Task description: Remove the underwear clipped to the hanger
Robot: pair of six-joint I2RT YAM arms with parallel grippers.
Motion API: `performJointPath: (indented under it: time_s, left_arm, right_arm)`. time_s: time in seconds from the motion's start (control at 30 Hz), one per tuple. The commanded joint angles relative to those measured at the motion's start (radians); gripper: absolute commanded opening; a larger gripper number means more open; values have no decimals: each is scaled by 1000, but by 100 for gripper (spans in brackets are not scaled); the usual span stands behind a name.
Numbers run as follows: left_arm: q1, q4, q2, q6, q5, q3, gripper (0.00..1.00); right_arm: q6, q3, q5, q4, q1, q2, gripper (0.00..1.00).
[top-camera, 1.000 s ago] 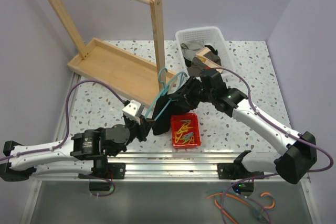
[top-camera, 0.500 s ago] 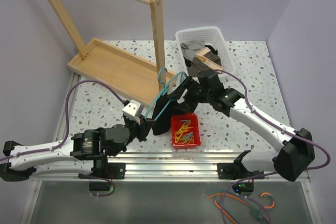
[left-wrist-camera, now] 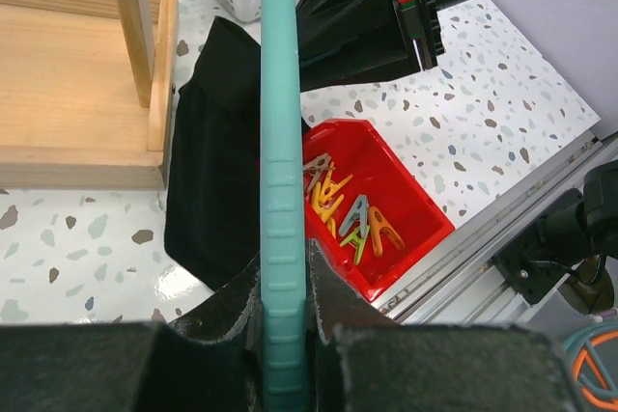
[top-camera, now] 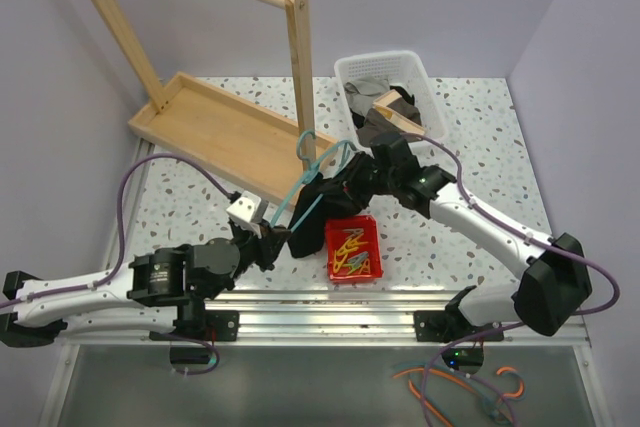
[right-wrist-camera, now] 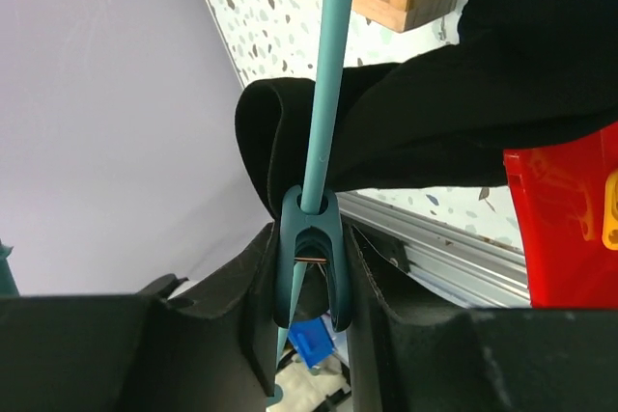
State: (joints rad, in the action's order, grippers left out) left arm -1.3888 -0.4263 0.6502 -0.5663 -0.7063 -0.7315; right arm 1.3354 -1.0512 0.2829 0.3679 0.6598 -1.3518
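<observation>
The underwear (top-camera: 318,212) is a bunched black mass at the centre of the overhead view. It lies between the two grippers, with its right edge just beside a red tray (top-camera: 352,219) of coloured pegs (top-camera: 350,247). In the left wrist view the underwear (left-wrist-camera: 217,161) hangs as a dark sheet left of centre, its long side running up and down the frame. In the right wrist view a fold of the underwear (right-wrist-camera: 435,132) loops around the teal bar.

The hanger (top-camera: 293,197) carries it. From above, its long axis runs diagonally from lower left to upper right, with the curled hook on its upper-left side close to the foot of the wooden rack (top-camera: 220,122). In the left wrist view the hanger (left-wrist-camera: 282,142) runs straight up the middle of the frame.

The left gripper (top-camera: 268,242) is pressed together on the hanger's lower-left end, and its own camera shows the left gripper (left-wrist-camera: 283,267) pinching the ribbed bar. The right gripper (top-camera: 345,182) meets the hanger from the upper right. In its own view the right gripper (right-wrist-camera: 309,267) sits tight against both sides of a teal clip (right-wrist-camera: 307,238) on the hanger (right-wrist-camera: 328,74).

A white basket (top-camera: 420,72) stands at the upper right of the speckled worktop (top-camera: 470,127).
</observation>
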Motion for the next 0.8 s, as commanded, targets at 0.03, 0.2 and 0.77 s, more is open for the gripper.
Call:
performJointPath:
  time_s: [0.03,0.2,0.77]
  left_arm:
    - [-3,47,-29,-24,-41,1,0]
    - [-3,41,-26,-35,-44,9,0]
    - [-3,1,-40,-70,-81,21,0]
  right_arm:
    - [7,6,15,-14,-5,54,16]
    - [22,33,24,-47,-5,75,0]
    - [64,131,202,-216,-14,155,0]
